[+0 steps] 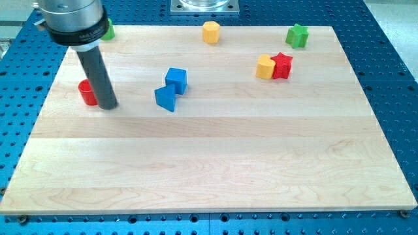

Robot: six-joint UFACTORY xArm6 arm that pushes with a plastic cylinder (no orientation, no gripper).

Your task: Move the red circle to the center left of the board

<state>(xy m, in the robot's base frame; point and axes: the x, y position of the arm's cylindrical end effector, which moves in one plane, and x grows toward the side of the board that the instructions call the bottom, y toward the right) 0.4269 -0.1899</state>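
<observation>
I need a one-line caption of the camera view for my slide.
My tip rests just right of the red circle near the board's left edge; blue, yellow, red and green blocks lie elsewhere.

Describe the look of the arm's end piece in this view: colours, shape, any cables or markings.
A straight, round rod, dark grey to black and smooth, hangs from a wider cylindrical mount of silvery metal with a black band round its lower edge. No cables, labels or markings show on either part. My tip is a plain blunt end, just to the view's right of the red circle. The arm above is cut off by the view's top.
</observation>
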